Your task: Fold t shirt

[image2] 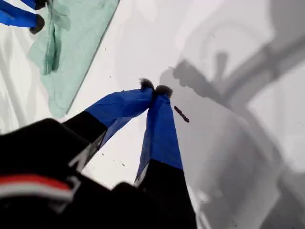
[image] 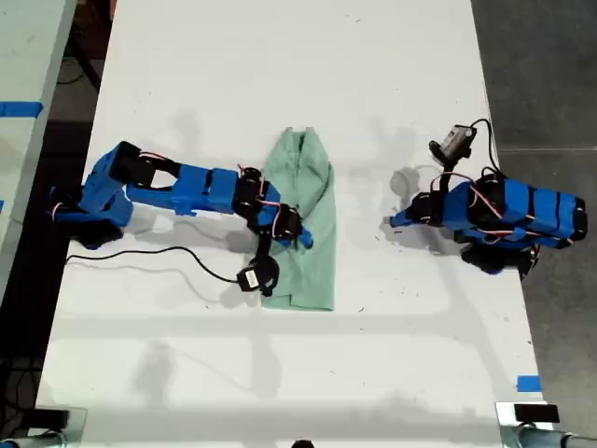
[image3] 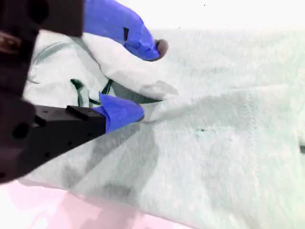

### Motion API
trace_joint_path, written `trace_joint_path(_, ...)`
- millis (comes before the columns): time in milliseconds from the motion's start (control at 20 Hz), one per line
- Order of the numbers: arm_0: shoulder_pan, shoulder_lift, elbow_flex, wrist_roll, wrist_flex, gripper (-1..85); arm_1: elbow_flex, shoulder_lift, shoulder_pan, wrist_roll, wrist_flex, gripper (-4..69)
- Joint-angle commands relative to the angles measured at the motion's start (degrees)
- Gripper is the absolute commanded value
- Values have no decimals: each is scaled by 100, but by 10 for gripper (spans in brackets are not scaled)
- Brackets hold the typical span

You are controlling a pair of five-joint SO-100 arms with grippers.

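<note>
The pale mint-green t shirt [image: 315, 266] lies folded lengthwise into a long strip in the middle of the white table, its narrow end toward the far side. My second gripper [image: 300, 235] reaches in from the exterior view's left and rests on the shirt's middle. In the second wrist view the second gripper [image3: 138, 78] is open, with a raised ridge of the t shirt [image3: 214, 143] between its blue fingertips. My first gripper [image: 392, 222] is shut and empty over bare table at the exterior view's right, apart from the shirt. The first wrist view shows the first gripper [image2: 155, 90] with tips together and the t shirt [image2: 71, 43] beyond.
A black cable [image: 159, 254] trails across the white table [image: 280, 373] by the second arm. A blue tape mark [image: 528, 383] sits near the table's edge at the exterior view's lower right. Dark floor borders the table on both sides.
</note>
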Motion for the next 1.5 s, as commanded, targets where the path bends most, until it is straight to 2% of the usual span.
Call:
trace_joint_path(0, -167, 562, -237, 220, -18, 15, 299, 97, 9, 26, 18, 14)
trace_joint_path(150, -26, 2092, 18, 519, 62, -1, 299, 97, 9, 26, 18, 14)
trace_joint_path(250, -9, 3155, 281, 615, 589, -1, 299, 97, 9, 18, 18, 14)
trace_joint_path(300, -97, 3814, 791, 624, 765, -1, 299, 97, 9, 18, 18, 14)
trace_joint_path(350, -211, 4641, 1731, 642, 677, -1, 299, 97, 9, 18, 18, 14)
trace_joint_path(500, -545, 7884, 6091, 791, -888, -1, 299, 97, 9, 18, 18, 14)
trace_joint_path(650, -984, 10907, 9817, 1055, -2021, -1, 299, 97, 44, 18, 18, 14)
trace_joint_path(750, -1257, 13017, 11452, 1547, -2197, -1, 308, 97, 44, 26, 18, 14)
trace_joint_path(800, -1310, 14124, 12032, 1731, -1934, -1, 308, 97, 44, 35, 18, 14)
trace_joint_path(850, -1415, 14748, 12463, 1749, -1626, -1, 308, 97, 53, 35, 18, 14)
trace_joint_path(1450, -1503, 14713, 12727, 1529, -1494, -1, 308, 97, 18, 53, 18, 14)
